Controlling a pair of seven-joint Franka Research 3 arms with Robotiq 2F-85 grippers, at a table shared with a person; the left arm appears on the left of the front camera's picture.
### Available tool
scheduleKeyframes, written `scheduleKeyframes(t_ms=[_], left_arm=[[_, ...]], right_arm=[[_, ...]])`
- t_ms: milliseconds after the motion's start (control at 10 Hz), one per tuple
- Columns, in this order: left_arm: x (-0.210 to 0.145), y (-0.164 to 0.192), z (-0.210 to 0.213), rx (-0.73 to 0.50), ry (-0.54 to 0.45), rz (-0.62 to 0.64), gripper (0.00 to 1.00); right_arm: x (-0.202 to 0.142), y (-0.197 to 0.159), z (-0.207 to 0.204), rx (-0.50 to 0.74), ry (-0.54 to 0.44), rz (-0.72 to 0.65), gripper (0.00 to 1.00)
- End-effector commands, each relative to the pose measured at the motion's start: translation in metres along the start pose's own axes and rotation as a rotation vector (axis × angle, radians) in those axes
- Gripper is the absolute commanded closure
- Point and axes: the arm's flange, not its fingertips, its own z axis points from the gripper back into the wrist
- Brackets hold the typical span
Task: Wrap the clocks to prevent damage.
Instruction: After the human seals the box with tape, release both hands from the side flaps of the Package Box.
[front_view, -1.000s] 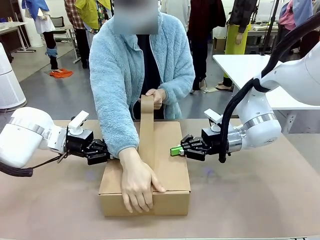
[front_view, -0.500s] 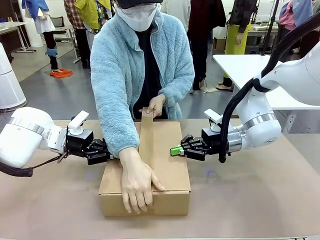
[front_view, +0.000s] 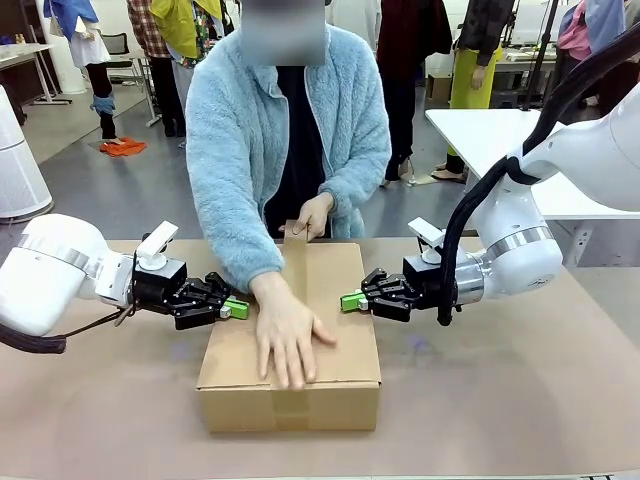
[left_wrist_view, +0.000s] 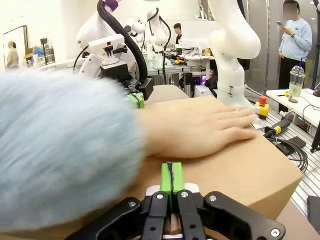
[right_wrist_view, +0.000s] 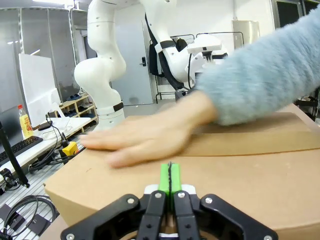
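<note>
Right hand (right_wrist_view: 170, 175), green pads pressed tog., sits over the cardboard box's right edge. Person's hand (right_wrist_view: 145, 135) lies flat on box top, blue fuzzy sleeve (right_wrist_view: 265, 75) above.

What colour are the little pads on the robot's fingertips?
Bright green, with a dark seam where the pads meet. The left wrist view shows it best.

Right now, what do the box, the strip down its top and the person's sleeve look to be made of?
Box: matte brown cardboard, going by its sharp folded edges. Strip: probably smooth brown paper or plastic tape, lying flat along the seam. Sleeve: fluffy light-blue fleece, with a visibly fuzzy pile.
</note>
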Motion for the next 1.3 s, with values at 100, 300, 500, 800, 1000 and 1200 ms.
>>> scheduleKeyframes(t_ms=[100,300,500,800,1000,1200], left_arm=[[-0.0005,0.0005,-0.0002,0.001,0.011,0.008,1.00],[-0.0005,0.0005,-0.0002,0.001,0.011,0.008,1.00],[-0.0005,0.0005,-0.0002,0.001,0.011,0.008,1.00],[-0.0005,0.0005,-0.0002,0.001,0.011,0.008,1.00],[-0.0005,0.0005,-0.0002,0.001,0.011,0.008,1.00],[-0.0005,0.0005,-0.0002,0.001,0.011,0.008,1.00]], right_arm=[[-0.0021,0.0041,-0.0045,-0.025,0.006,0.001,0.99],[-0.0021,0.0041,-0.0045,-0.025,0.006,0.001,0.99],[-0.0021,0.0041,-0.0045,-0.025,0.006,0.001,0.99],[-0.0021,0.0041,-0.0045,-0.025,0.006,0.001,0.99],[-0.0021,0.0041,-0.0045,-0.025,0.006,0.001,0.99],[-0.0021,0.0041,-0.0045,-0.025,0.006,0.001,0.99]])
